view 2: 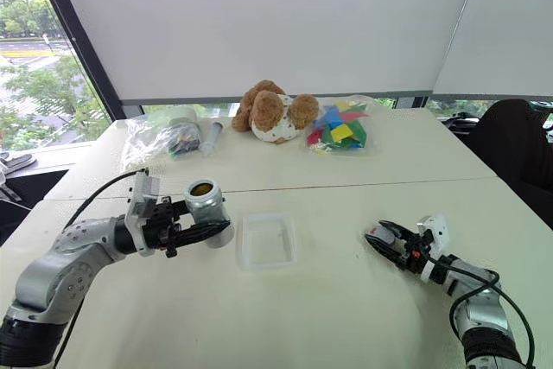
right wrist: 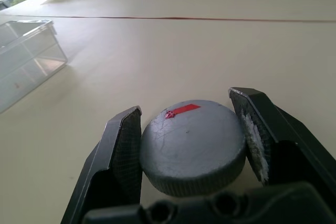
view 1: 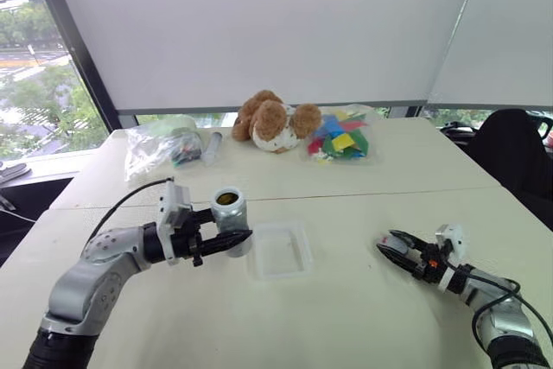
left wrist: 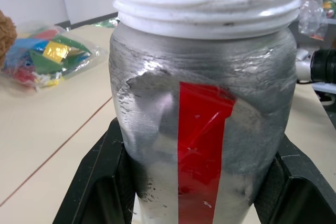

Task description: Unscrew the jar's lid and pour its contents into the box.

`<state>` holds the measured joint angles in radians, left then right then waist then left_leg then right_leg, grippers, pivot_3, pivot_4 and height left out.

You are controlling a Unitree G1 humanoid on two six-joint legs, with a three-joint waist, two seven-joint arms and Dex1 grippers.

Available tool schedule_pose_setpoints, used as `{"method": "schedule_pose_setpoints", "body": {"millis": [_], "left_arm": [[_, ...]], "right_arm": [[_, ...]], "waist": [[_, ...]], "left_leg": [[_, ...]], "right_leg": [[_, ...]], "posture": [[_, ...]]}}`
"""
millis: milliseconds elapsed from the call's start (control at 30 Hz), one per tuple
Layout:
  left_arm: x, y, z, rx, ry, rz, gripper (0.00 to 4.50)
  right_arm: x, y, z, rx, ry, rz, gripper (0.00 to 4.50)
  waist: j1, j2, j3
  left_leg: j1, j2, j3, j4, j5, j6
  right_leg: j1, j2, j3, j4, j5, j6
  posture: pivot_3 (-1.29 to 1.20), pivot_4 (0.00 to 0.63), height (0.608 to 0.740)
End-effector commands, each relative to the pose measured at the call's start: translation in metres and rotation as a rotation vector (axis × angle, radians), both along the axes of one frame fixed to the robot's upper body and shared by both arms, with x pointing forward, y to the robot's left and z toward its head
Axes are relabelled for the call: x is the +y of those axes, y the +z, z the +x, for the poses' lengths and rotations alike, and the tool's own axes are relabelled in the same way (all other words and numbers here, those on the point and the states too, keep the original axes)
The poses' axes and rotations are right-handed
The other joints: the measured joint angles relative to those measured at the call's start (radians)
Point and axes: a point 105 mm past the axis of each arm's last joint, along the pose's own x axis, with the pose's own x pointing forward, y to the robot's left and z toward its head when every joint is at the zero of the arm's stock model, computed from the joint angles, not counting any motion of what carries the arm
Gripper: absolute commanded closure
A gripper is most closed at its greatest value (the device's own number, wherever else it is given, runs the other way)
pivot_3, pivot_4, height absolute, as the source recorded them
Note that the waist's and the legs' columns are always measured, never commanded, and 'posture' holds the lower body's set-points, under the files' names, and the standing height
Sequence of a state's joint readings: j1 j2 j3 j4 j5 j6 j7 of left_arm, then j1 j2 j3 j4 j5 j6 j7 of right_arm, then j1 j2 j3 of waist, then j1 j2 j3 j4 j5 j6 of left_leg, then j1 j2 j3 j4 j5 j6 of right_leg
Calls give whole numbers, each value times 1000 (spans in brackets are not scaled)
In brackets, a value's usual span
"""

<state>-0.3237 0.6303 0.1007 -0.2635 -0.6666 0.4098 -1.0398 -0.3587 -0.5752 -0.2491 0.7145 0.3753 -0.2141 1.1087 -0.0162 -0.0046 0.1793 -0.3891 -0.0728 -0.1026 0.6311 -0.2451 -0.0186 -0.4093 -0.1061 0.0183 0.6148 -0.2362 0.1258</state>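
Observation:
The silvery-grey jar (view 1: 229, 213) with a red strip on its side (left wrist: 205, 103) stands upright and uncapped, just left of the box. My left gripper (view 1: 235, 231) is shut on its body, with a black finger (left wrist: 100, 182) on either side. Brownish contents (view 1: 226, 199) show in its white threaded mouth. The box (view 1: 306, 253), a shallow clear tray, lies on the table at the centre and looks empty. Far right, low over the table, my right gripper (right wrist: 188, 109) is shut on the grey round lid (right wrist: 191, 145), which lies flat between the fingers.
A teddy bear (view 1: 275, 123), a bag of colourful pieces (view 1: 341, 137), a clear bag (view 1: 160, 146) and a clear tube (view 1: 212, 146) lie along the table's far side. A dark chair (view 1: 514, 157) stands at the right. A seam (view 1: 363, 194) crosses the table.

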Motion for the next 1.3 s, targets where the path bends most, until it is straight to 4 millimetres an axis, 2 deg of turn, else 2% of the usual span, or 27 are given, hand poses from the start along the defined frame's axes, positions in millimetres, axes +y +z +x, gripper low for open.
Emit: {"method": "schedule_pose_setpoints", "body": {"millis": [33,67,100,200,233,300,367,567,667,767,900,1033,1133,1200,1300], "left_arm": [[5,12,1,-30,0,-11,2396],[7,11,3,-39,3,16,2396],[9,11,4,-46,5,37,2396],[24,11,15,-52,23,106,2396],[27,12,19,-61,21,128,2396],[27,12,23,-75,3,166,2396],[26,8,27,-91,8,213,2396],[26,-2,54,-214,179,382,2396],[11,-2,55,-336,186,410,2396],[1,-5,57,-511,196,511,2396],[-6,-5,69,-780,302,685,2396],[-19,14,77,-1179,437,720,2396],[-31,13,76,-1465,437,779,2396],[-46,5,66,-1743,336,825,2396],[-55,9,68,-1909,389,772,2396]], "right_arm": [[-5,17,2,-68,-10,26,892],[-4,23,-2,-125,11,-10,375],[-2,28,-4,-163,28,-34,47],[0,42,-12,-168,69,-20,47],[6,54,-20,-183,115,-33,47],[25,76,-38,-213,224,-60,47],[46,91,-52,-216,311,-64,47],[101,107,-82,-204,525,-107,47],[111,100,-84,-185,543,-130,47],[106,92,-83,-155,514,-145,47],[94,87,-82,-134,459,-148,47],[87,85,-79,-130,411,-140,47],[86,84,-78,-131,392,-132,47],[86,84,-77,-131,385,-129,47],[87,84,-77,-130,376,-121,47]], "waist": [[1,0,0],[1,0,0],[1,0,0],[1,0,0],[2,0,0],[8,3,1],[6,3,1],[5,2,2],[10,2,2],[24,1,2],[32,1,2],[31,0,2],[30,0,2],[28,0,2],[31,-1,3]], "left_leg": [[0,0,0,0,0,0],[0,0,0,0,0,0],[0,0,0,0,0,0],[0,0,0,0,0,0],[0,0,0,0,0,0],[0,0,-1,0,0,0],[-1,0,-1,0,0,0],[0,1,-2,0,0,0],[-1,1,-2,0,0,0],[-2,-1,-1,1,0,0],[-2,-1,-1,1,0,0],[-2,-1,-1,1,0,0],[-2,-1,-1,1,0,0],[-2,-1,-1,1,0,0],[-2,-1,0,0,0,0]], "right_leg": [[0,0,0,0,0,0],[0,0,0,0,0,0],[0,0,0,0,0,0],[0,1,0,0,0,0],[0,1,0,0,0,0],[0,1,0,0,0,0],[0,1,0,0,0,0],[0,1,0,0,0,0],[0,0,0,-1,0,0],[0,-1,0,-2,0,0],[0,-1,0,-2,0,0],[0,-1,0,-2,0,0],[0,-1,0,-2,2,5],[0,0,0,-2,2,5],[0,0,0,-2,2,5]], "posture": [[0,150,740],[0,150,740],[0,150,740],[0,150,740],[0,150,740],[0,150,740],[0,150,740],[0,150,740],[0,150,740],[0,150,740],[0,150,740],[0,150,740],[0,150,740],[0,150,740],[0,150,740]]}}
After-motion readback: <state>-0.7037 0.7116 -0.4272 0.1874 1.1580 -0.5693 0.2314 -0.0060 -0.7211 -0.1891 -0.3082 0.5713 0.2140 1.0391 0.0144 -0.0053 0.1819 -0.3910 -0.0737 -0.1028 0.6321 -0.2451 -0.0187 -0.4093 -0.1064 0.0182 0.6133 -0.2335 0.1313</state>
